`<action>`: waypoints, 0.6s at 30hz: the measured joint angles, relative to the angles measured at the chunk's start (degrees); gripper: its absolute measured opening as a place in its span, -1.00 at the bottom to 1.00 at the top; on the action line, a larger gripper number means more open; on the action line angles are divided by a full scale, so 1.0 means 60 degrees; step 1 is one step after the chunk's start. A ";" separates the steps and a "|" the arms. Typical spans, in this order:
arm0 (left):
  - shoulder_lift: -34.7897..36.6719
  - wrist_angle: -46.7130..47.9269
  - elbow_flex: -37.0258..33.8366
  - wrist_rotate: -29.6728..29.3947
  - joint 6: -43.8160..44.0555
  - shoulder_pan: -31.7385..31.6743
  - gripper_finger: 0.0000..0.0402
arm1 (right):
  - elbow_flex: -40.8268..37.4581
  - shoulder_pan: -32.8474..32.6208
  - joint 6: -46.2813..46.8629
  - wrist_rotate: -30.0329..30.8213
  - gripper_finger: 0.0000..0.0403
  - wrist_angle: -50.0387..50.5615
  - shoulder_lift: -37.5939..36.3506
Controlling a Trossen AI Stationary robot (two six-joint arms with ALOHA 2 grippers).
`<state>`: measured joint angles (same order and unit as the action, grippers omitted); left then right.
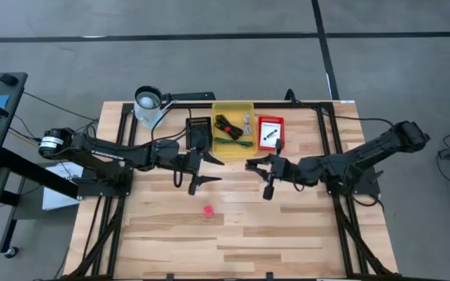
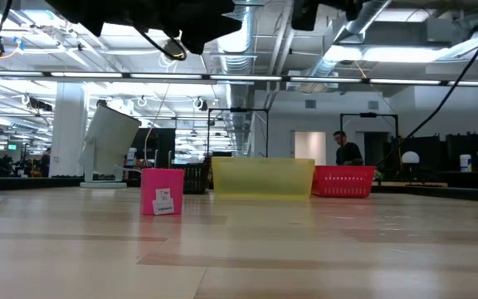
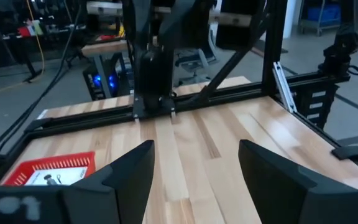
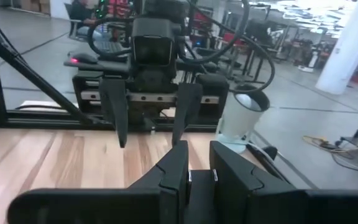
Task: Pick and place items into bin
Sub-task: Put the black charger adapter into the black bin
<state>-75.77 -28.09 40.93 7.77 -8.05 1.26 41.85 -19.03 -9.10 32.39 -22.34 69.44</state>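
The pink cube [image 1: 208, 210] was left out, lower centre of the high view, apart from the yellow bin [image 1: 233, 108] (mostly loaded). Left gripper [image 1: 201, 168] was part open, right gripper [image 1: 261, 176] pinched shut on a small dark object. I'd drop the left one straight down.

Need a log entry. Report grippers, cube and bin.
Left gripper open and empty, right gripper shut on a small dark object, both above mid-table. Pink cube loose on table, near side. Yellow bin holds cables. Nothing blocking.
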 joint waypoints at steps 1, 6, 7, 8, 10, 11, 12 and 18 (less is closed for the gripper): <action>0.0000 -0.0055 0.0000 0.0000 0.0000 0.0000 0.12 | -0.0004 0.0104 0.0004 -0.0159 -0.73 -0.0034 0.0053; -0.0189 -0.0506 0.0000 -0.0021 0.0037 0.0000 0.12 | -0.0008 0.0421 0.0114 -0.0892 -0.73 -0.0210 0.0050; -0.0276 -0.0608 0.0000 -0.0073 0.0040 0.0000 0.12 | -0.0011 0.0461 0.0153 -0.0948 -0.73 -0.0257 0.0053; -0.0399 -0.0733 0.0000 -0.0106 0.0040 0.0000 0.12 | -0.0011 0.0468 0.0157 -0.0955 -0.73 -0.0371 0.0053; -0.0701 -0.1086 0.0000 -0.0127 0.0066 0.0000 0.12 | -0.0011 0.0475 0.0107 -0.1186 -0.73 -0.0602 0.0049; -0.0848 -0.1180 0.0003 -0.0133 0.0104 -0.0009 0.12 | -0.0011 0.0473 0.0075 -0.1369 -0.73 -0.0654 0.0049; -0.1017 -0.1286 0.0023 -0.0160 0.0115 -0.0022 0.12 | -0.0011 0.0468 0.0037 -0.1551 -0.73 -0.0694 0.0049; -0.1490 -0.1977 0.0095 -0.0310 0.0196 -0.0029 0.12 | -0.0011 0.0358 0.0025 -0.1729 -0.73 -0.0722 0.0049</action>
<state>-84.71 -39.95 41.50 5.91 -6.88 1.08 41.78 -16.89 -8.95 22.01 -26.68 69.73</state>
